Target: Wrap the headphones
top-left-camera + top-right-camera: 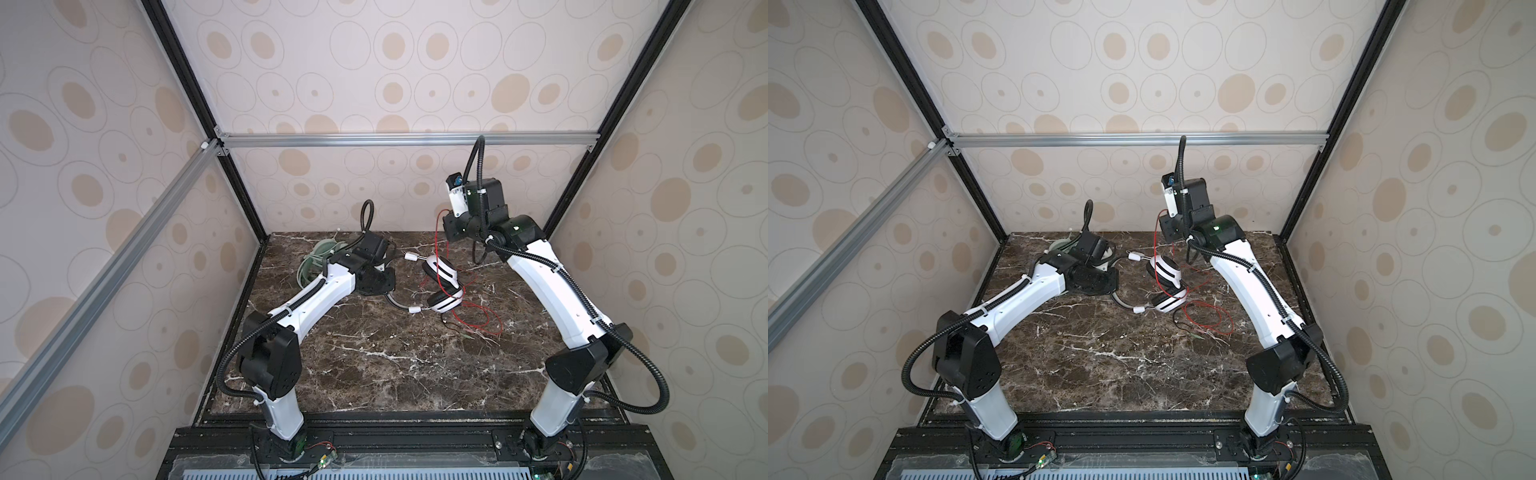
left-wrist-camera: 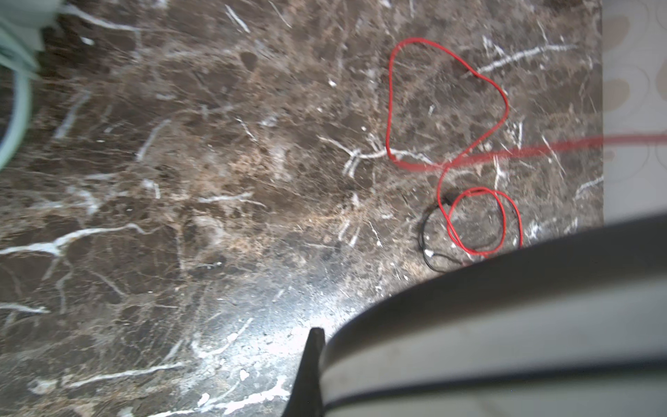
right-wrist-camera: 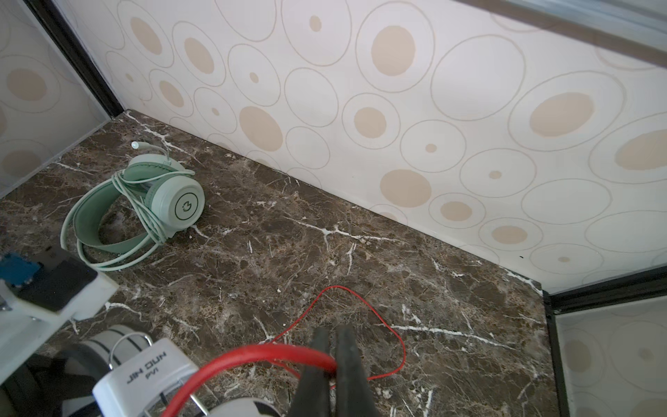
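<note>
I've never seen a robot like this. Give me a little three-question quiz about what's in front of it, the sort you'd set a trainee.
1. True or false: the mint-green headset has its pale green cable looped around it.
2. What are the right arm's jaws pinching? A) the red cable B) the pale green cable C) nothing at all
3. Fill in: the left arm's jaws are down at the band of the ____ headset.

Key: 1 true. 2 A. 3 white-and-black, that is the white-and-black headset.
</note>
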`<state>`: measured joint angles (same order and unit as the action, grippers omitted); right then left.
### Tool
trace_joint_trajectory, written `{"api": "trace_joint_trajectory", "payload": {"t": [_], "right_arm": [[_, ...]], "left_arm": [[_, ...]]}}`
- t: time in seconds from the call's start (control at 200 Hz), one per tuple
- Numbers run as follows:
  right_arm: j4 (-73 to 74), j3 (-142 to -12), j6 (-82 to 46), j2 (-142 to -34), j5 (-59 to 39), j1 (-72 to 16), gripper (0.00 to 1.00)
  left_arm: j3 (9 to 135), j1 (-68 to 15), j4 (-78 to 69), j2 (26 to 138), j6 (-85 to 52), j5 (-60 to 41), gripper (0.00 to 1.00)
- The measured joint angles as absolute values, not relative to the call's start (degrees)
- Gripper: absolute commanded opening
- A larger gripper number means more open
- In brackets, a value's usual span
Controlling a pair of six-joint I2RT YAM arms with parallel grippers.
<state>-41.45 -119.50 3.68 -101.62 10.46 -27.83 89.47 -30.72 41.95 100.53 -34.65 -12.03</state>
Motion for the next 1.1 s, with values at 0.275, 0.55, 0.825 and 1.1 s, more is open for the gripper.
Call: {"api": "trace_joint_trajectory", "payload": {"t": [0.275, 0.55, 0.825, 1.1], "right_arm": [[-45.17, -127.13, 3.95, -105.08, 10.09, -26.55, 0.04], [-46.81, -119.63, 1.83, -107.48, 5.43, -22.04, 0.05], [-43.51, -107.2, -1.06, -107.46, 0.4, -20.45, 0.06], [-38.94, -101.23, -3.55, -107.46, -4.75, -18.35, 0.1]], "left_arm": [[89.36, -33.56, 40.88, 100.53, -33.52, -15.84, 0.0], [89.12, -34.46, 40.16, 100.53, -33.08, -18.96, 0.0], [88.55, -34.48, 39.44, 100.51, -32.93, -19.84, 0.0], [88.29, -34.48, 39.38, 100.38, -32.93, -20.29, 0.0]]}}
